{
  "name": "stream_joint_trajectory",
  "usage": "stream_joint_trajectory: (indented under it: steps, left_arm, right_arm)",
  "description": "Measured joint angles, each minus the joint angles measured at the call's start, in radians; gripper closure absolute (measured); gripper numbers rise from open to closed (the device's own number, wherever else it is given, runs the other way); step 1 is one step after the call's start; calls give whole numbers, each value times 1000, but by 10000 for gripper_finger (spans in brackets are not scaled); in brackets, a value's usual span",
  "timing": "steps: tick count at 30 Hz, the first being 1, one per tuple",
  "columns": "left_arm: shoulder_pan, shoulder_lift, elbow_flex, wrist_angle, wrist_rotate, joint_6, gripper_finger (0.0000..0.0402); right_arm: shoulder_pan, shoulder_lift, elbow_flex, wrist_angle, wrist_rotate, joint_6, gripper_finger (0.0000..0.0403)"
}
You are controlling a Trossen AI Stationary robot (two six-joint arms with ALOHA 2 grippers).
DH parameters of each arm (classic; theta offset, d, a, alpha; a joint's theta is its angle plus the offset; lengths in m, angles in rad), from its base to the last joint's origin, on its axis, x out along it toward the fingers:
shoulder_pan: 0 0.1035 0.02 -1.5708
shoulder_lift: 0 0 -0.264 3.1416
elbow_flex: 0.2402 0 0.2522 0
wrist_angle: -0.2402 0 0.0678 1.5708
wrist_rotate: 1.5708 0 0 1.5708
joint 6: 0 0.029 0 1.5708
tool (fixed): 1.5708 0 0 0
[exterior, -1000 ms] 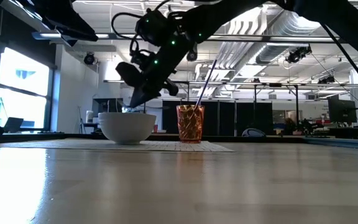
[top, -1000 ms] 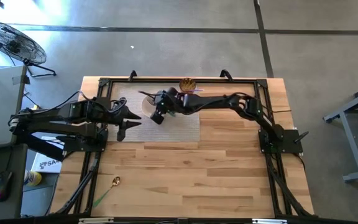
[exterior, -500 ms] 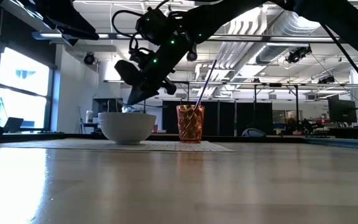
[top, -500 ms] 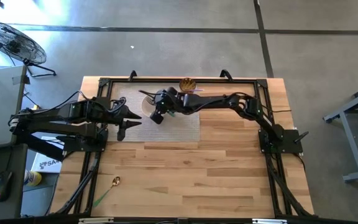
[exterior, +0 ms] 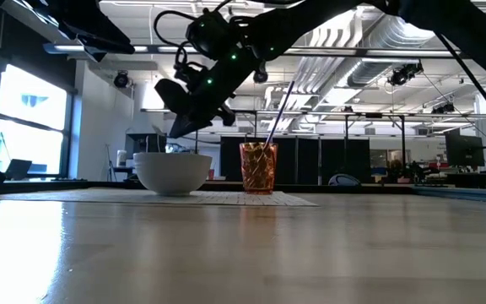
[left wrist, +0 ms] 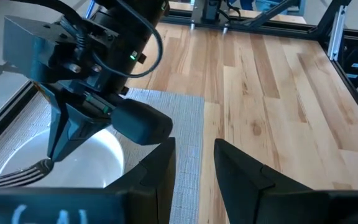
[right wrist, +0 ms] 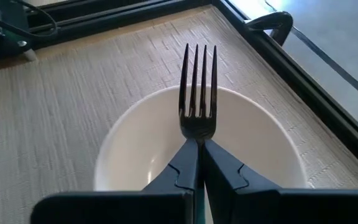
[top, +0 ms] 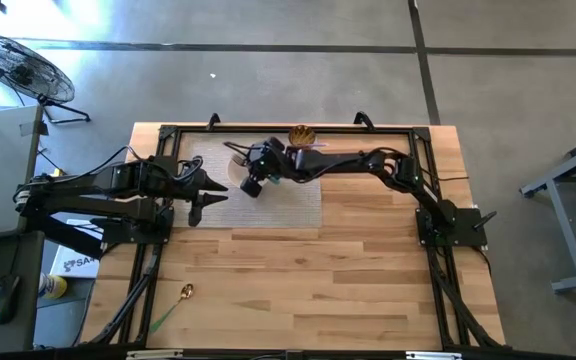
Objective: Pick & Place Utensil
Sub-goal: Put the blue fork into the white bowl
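The right hand (right wrist: 196,163) pinches a fork (right wrist: 197,93) above the white bowl (right wrist: 135,149). The left hand (left wrist: 194,163) waits beside the bowl, fingers slightly apart and empty

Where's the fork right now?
The fork is pinched in the right gripper, held above the white bowl on the woven mat, far-left of table centre.

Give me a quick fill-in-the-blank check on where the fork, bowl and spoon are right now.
1. The right gripper holds a dark metal ____ by its handle.
2. The tines hang above the round white ____ on the woven grey placemat.
3. The amber ribbed glass cup stands ____ the bowl.
4. A gold spoon with a green handle lies on the wooden ____.

Missing words: fork; bowl; beside; table
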Motion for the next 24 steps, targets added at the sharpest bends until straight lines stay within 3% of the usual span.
stream_joint_trajectory:
  steps: [24]
  left_arm:
    - [0, 0, 0, 0, 0, 0, 293]
  right_arm:
    - [-6, 53, -1, 78, -21, -34, 395]
